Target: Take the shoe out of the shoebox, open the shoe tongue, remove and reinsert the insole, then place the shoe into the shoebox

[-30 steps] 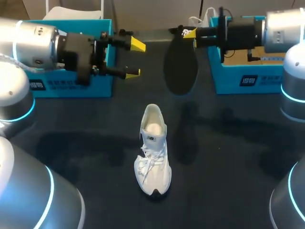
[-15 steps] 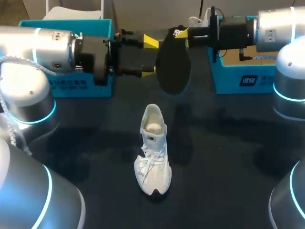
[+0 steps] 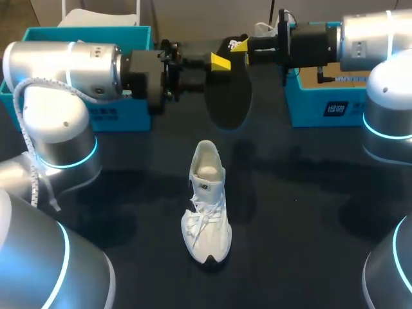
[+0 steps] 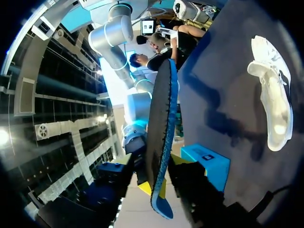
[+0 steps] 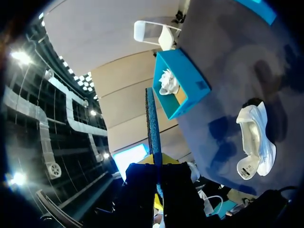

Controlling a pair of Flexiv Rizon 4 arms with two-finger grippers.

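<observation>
So, left to right. The left teal box [image 3: 84,116] sits at the far left of the counter [image 3: 309,193]. The left gripper [image 3: 219,62] is level with the insole's far end and straddles its edge. The left wrist view shows the insole edge-on between the yellow tips, but I can't tell if they've closed on it.

The shoe [image 3: 207,203] stands on its sole mid-counter with nothing touching it. Its long axis runs near-far, toe toward me and opening on the far side.

The insole [image 3: 228,96] hangs in the air past the shoe's heel, between the two boxes and well above the counter. Its long axis runs near-far with the broad end toward me. The right gripper [image 3: 241,45] has its fingers pinching the insole's far end, seen edge-on in its wrist view. The right teal box [image 3: 322,109] is behind that arm.

Key relation: the insole is above and beyond the shoe opening, and its axis is roughly parallel to the shoe's. Reinserting will likely mean bringing the near end toward me, down and tilted into the opening. The right arm has the part, and both grippers are about equally far from the shoe.

View differences:
- Head view shows the insole's flat face but hides the far left finger.
- Wrist views show it clamped edge-on.
- Right wrist view also shows a white bundle inside the left teal box, and I can't tell what it is.
</observation>
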